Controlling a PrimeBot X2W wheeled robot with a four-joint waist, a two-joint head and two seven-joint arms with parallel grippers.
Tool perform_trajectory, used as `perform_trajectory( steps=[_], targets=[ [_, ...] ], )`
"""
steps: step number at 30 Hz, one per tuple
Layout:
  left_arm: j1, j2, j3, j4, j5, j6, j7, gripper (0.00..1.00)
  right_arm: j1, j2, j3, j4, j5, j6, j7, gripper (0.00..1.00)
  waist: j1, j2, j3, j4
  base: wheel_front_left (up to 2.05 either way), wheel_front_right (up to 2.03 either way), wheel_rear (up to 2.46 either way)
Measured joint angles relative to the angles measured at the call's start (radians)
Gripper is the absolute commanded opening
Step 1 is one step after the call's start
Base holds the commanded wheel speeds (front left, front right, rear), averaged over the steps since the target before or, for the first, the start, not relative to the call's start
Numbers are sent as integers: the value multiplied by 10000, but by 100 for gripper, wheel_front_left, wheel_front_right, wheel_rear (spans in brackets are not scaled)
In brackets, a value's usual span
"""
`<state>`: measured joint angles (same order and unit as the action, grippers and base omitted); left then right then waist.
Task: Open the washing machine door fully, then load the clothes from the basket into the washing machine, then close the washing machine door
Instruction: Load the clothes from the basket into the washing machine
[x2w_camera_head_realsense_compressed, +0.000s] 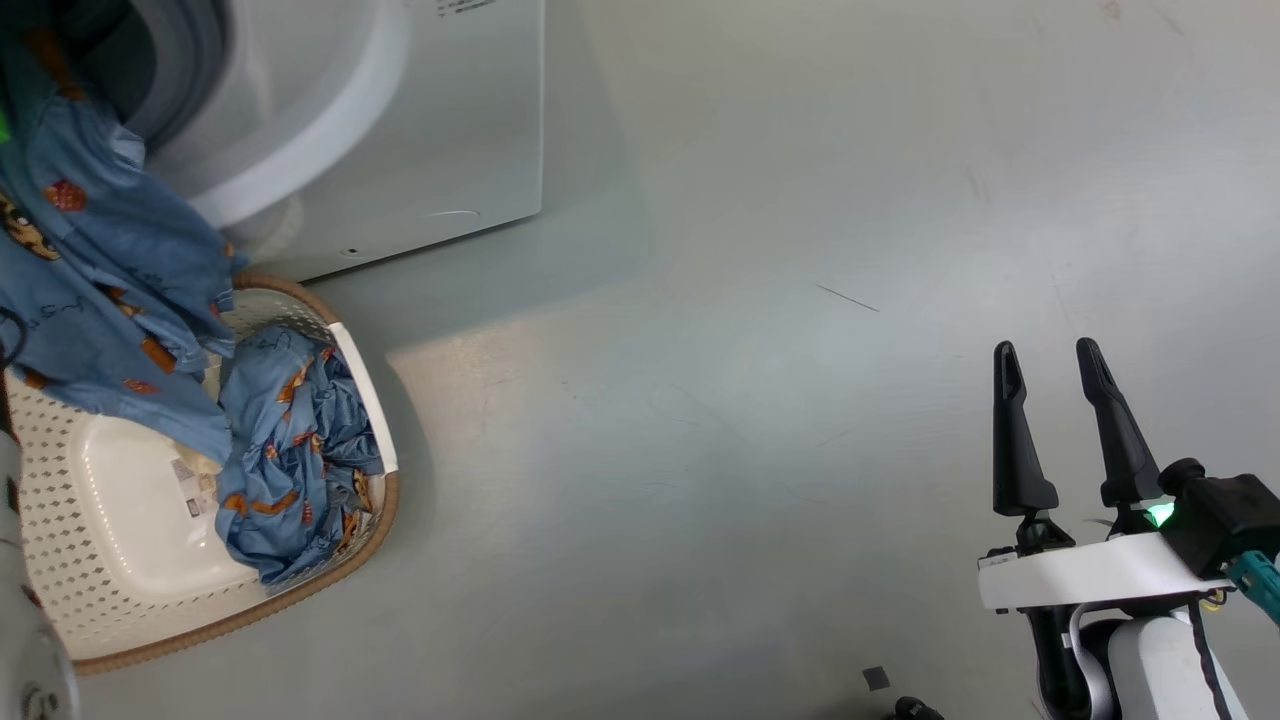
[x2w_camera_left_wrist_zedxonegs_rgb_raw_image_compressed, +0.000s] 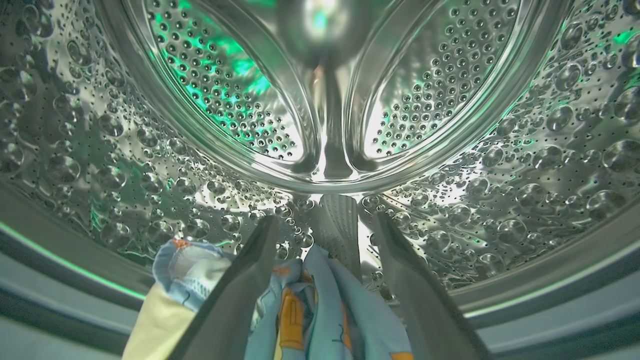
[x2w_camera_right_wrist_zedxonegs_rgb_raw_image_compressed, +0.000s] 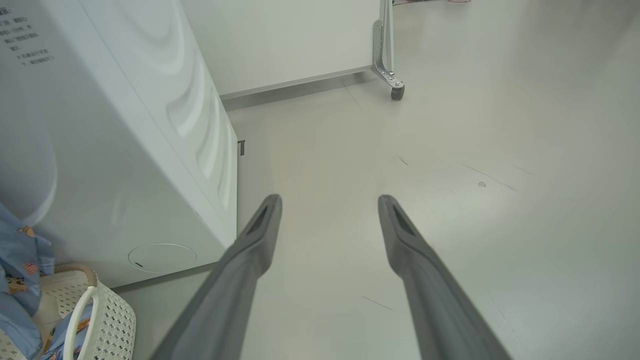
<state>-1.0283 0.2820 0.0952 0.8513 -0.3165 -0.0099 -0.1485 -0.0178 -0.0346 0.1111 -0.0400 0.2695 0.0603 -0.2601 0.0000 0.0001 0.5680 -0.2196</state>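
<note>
The washing machine (x2w_camera_head_realsense_compressed: 440, 120) stands at the upper left, its opening uncovered; its door is out of view. In the left wrist view, my left gripper (x2w_camera_left_wrist_zedxonegs_rgb_raw_image_compressed: 325, 217) reaches into the steel drum (x2w_camera_left_wrist_zedxonegs_rgb_raw_image_compressed: 320, 100). Its fingers are spread, with blue printed clothes (x2w_camera_left_wrist_zedxonegs_rgb_raw_image_compressed: 320, 310) lying loose between them and cream cloth (x2w_camera_left_wrist_zedxonegs_rgb_raw_image_compressed: 155, 325) beside them. A blue garment (x2w_camera_head_realsense_compressed: 100, 270) hangs from the opening down over the basket (x2w_camera_head_realsense_compressed: 130, 540), which holds another bunched blue piece (x2w_camera_head_realsense_compressed: 290, 450). My right gripper (x2w_camera_head_realsense_compressed: 1045, 350) is open over bare floor, far right of the basket.
Pale grey floor (x2w_camera_head_realsense_compressed: 800, 400) stretches to the right of the machine. In the right wrist view, the machine's side (x2w_camera_right_wrist_zedxonegs_rgb_raw_image_compressed: 125, 150) and the basket's corner (x2w_camera_right_wrist_zedxonegs_rgb_raw_image_compressed: 110, 320) sit at the left. A white panel on a castor leg (x2w_camera_right_wrist_zedxonegs_rgb_raw_image_compressed: 390, 75) stands behind them.
</note>
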Motion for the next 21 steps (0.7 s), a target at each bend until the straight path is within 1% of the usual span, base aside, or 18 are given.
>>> perform_trajectory(
  steps=[4,8,13,15,17,21],
  targets=[
    [354,-424,-4,-380,-151,-125,-347,100,-176,-12,-146,-12,-73,0,0,100,0,0,-9,430,0,0,0],
    [789,-656,-105,-951,-176,-255,-725,100,-213,-13,-270,-10,-171,2,0,100,0,0,19,826,0,0,0],
    [2046,-782,-199,-1450,-178,-378,-888,100,-383,-13,-299,125,-186,6,0,100,0,0,10,1181,0,0,0],
    [2544,-930,-261,-1668,-178,-439,-917,100,-378,-19,-407,138,-222,6,0,100,0,0,-37,1274,0,0,0],
    [2986,-1103,-290,-1983,-178,-439,-951,100,-377,-35,-464,140,-259,6,0,100,0,0,-79,1367,0,0,0],
    [3831,-1227,-176,-2661,-198,-439,-1007,100,-373,-36,-660,127,-336,8,0,100,0,0,-142,1548,0,0,0]
  ],
)
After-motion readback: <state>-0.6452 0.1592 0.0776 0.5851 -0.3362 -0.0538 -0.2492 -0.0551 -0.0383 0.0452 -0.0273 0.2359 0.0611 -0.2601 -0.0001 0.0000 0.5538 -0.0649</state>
